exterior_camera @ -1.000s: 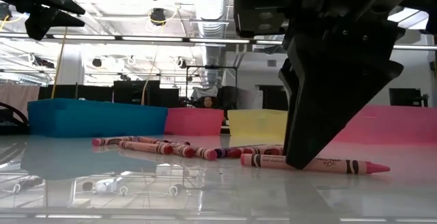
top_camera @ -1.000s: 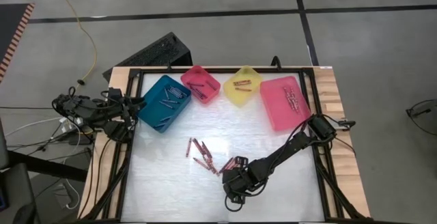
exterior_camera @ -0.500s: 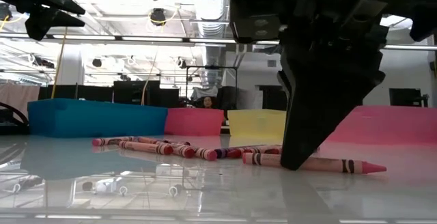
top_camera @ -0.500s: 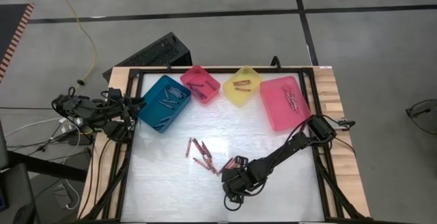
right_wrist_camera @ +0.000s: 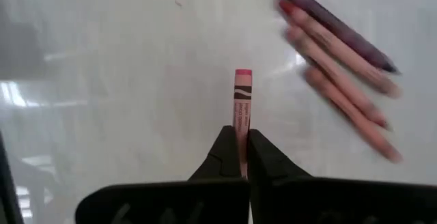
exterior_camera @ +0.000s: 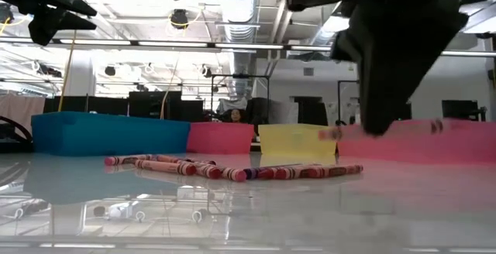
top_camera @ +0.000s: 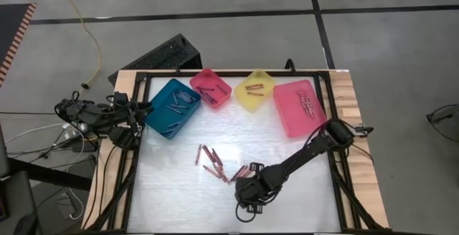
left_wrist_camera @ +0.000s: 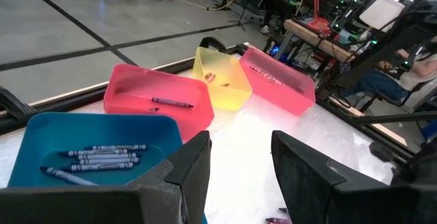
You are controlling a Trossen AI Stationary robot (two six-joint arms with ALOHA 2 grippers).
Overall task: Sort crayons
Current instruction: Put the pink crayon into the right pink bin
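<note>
Loose crayons [top_camera: 211,160] lie flat on the white table top near its middle, mostly pink-red, with a few more [top_camera: 241,171] beside my right gripper [top_camera: 248,189]. That gripper is shut on one pink crayon [exterior_camera: 418,128] and holds it above the table; the right wrist view shows the same pink crayon [right_wrist_camera: 242,94] in the gripper [right_wrist_camera: 241,149]. My left gripper [left_wrist_camera: 239,169] waits open at the table's left edge beside the teal bin [top_camera: 172,108], touching nothing. My right gripper pinches the pink crayon's long sides [right_wrist_camera: 242,130] between its two fingertips [right_wrist_camera: 225,147], about mid-length. The fingers come from above, pointing steeply down. The crayon lies level in the hold, sticks out on both sides of the fingers and is clear of the table.
Along the far side stand the teal bin, a small pink bin [top_camera: 210,88], a yellow bin [top_camera: 255,89] and a large pink bin [top_camera: 299,107], each with crayons inside. A dark frame [top_camera: 337,170] runs round the table. Bare table lies at the near left.
My right gripper has shut on the pink crayon that lay on the table at its fingertips, then risen with it. The crayon has gone from lying on the table to hanging level, lifted clear. The other crayons stay where they were.
</note>
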